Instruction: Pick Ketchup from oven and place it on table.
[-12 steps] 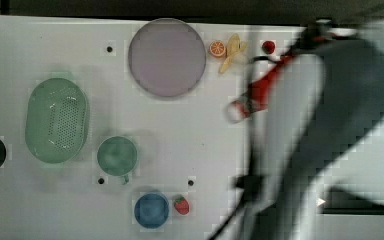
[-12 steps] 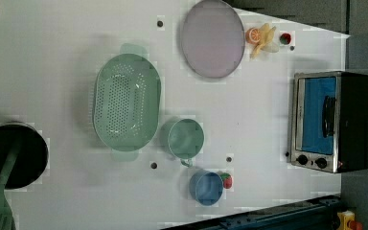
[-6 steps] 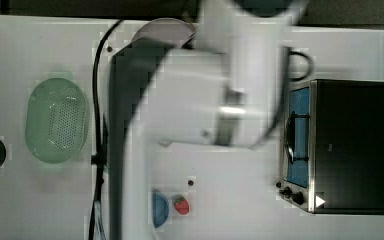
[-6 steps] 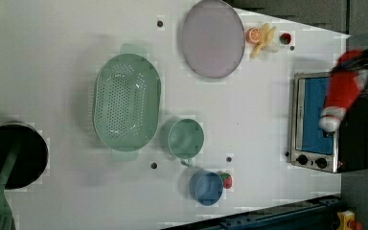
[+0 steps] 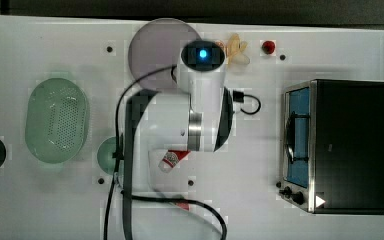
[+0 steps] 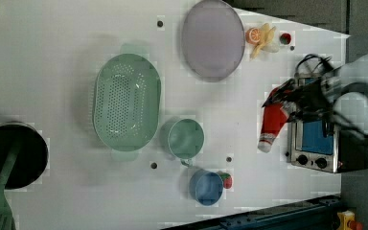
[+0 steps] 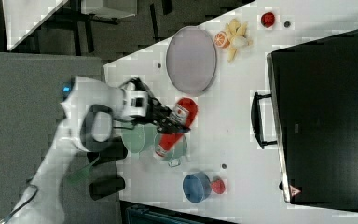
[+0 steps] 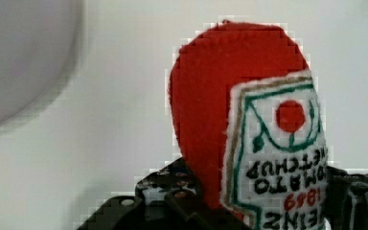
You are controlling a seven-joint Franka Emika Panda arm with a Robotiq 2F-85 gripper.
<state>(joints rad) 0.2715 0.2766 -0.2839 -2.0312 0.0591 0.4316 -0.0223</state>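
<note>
Out over the white table, clear of the oven, there's the ketchup bottle, pinched in the gripper and hanging with its white cap pointing down toward six o'clock in the left view. The fingers are clamped on its upper body, red end up among the black linkage. In the right view the bottle sits in the gripper just about at six o'clock from the grey plate, over the rim of the green cup. The wrist view gives the close-up: red felt body, white label reading tomato ketchup, black fingers gripping either side of it, bare table behind. From the top view, the arm covers most of it, with a sliver of the label and red body peeking out below the white arm.

Around it now. In the left view the oven stands at three o'clock from the bottle, just beside it, blue glass and knobs facing the camera. The grey plate lies at eleven o'clock, with an orange slice and a small strawberry near the far edge. The green cup is at nine o'clock, the green colander beyond that, and a blue bowl at seven o'clock with another red piece touching it. A black pan sits far off at the left view's left edge.
</note>
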